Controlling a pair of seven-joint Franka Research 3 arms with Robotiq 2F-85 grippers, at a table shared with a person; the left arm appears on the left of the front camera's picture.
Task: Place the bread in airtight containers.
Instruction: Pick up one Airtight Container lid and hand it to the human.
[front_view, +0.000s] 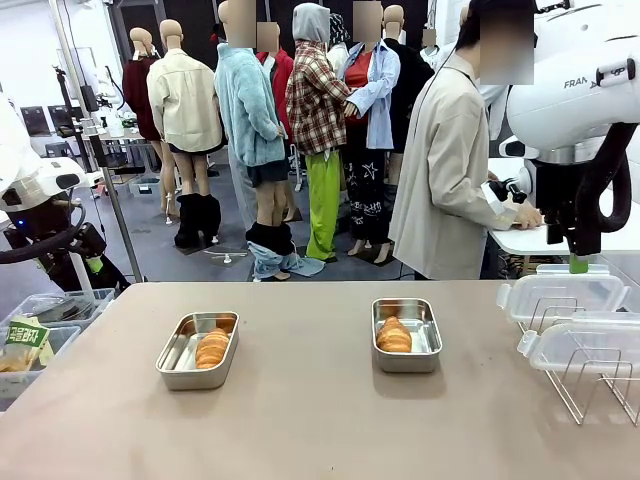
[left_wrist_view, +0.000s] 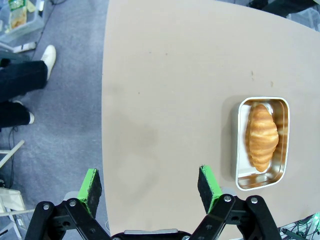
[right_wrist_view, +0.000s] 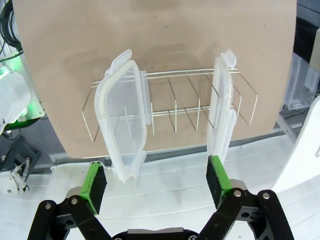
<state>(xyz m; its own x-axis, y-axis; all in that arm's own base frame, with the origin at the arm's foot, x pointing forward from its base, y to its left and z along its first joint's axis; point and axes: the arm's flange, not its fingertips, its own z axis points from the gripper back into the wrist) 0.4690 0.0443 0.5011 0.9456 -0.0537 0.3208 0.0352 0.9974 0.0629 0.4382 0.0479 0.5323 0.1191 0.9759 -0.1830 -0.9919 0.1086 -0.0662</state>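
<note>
Two breads are lying in uncovered pans, one each. My left gripper is hovering spread, one pan off to its side; my right gripper is gaping over lids in the rack.

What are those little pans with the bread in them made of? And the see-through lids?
The pans look like metal, probably polished steel: their silvery walls mirror the bread. The lids look like clear plastic: the wires of the rack show through them.
</note>
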